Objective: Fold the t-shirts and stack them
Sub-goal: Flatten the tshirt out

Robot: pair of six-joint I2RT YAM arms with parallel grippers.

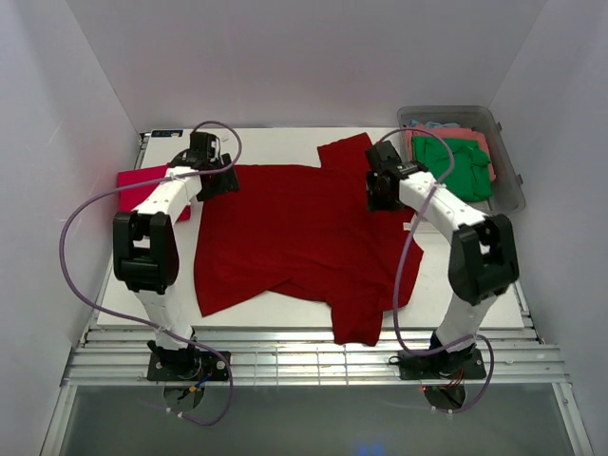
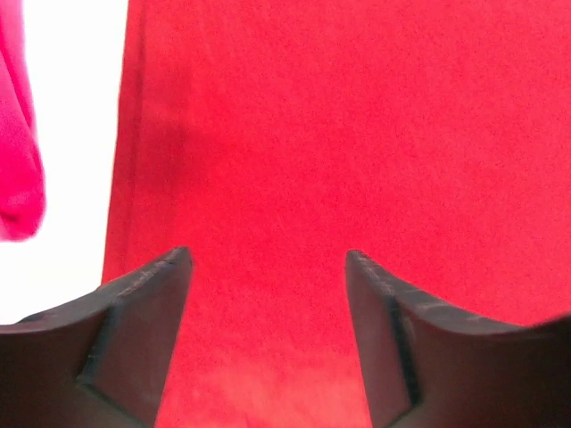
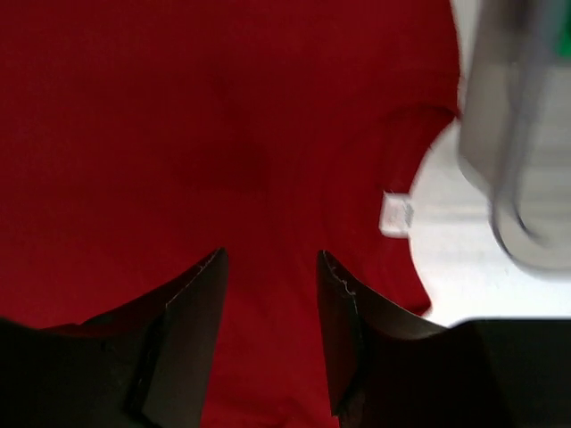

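A dark red t-shirt (image 1: 294, 233) lies spread across the white table, one sleeve hanging towards the front edge. My left gripper (image 1: 217, 180) is open and empty over the shirt's far left corner; red cloth (image 2: 357, 134) fills its view. My right gripper (image 1: 380, 195) is open and empty over the shirt's far right part, near the collar and its white tag (image 3: 395, 214). A pinkish-red shirt (image 1: 142, 185) lies folded at the far left and also shows in the left wrist view (image 2: 18, 160). A green shirt (image 1: 465, 166) and a coral one (image 1: 423, 142) lie in the tub.
A clear grey plastic tub (image 1: 508, 157) stands at the far right corner, and its blurred edge shows in the right wrist view (image 3: 517, 134). White walls close in both sides and the back. The table's front edge (image 1: 313, 332) meets a ribbed metal rail.
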